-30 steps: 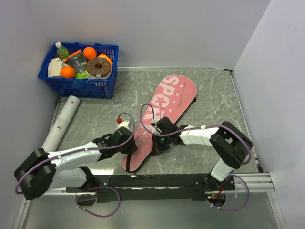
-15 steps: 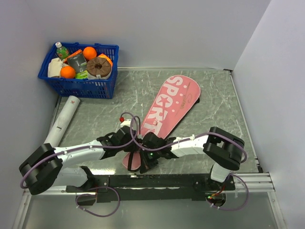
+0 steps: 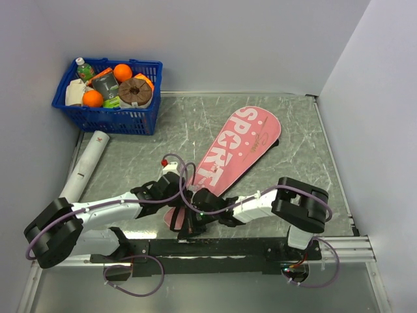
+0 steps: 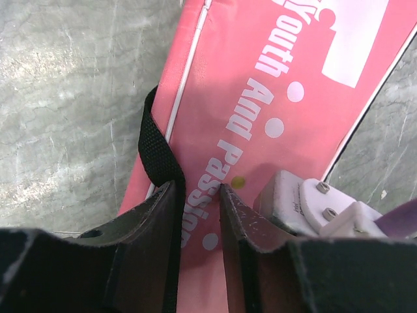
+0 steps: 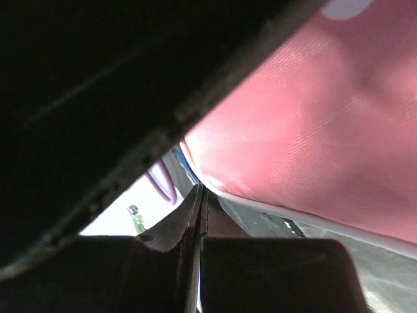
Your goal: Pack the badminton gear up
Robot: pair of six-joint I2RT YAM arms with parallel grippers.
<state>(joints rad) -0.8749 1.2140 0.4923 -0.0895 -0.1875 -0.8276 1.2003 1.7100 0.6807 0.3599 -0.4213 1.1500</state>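
Overhead and wrist views of the packing scene. The pink bag (image 3: 238,147), lettered "SPORT" in white, lies flat and slantwise on the grey table (image 3: 293,176), its narrow end near the arms' bases and its wide end toward the far right. Both arms meet at the narrow near end. The left gripper (image 4: 197,189) sits on the bag beside a black strap (image 4: 156,150), its fingers narrowly apart with pink fabric showing in the gap; whether they pinch it cannot be told. The right gripper (image 5: 199,195) has its fingers pressed together at the bag's near edge. A white tube (image 3: 85,166) lies along the left wall, near of a blue basket (image 3: 107,117).
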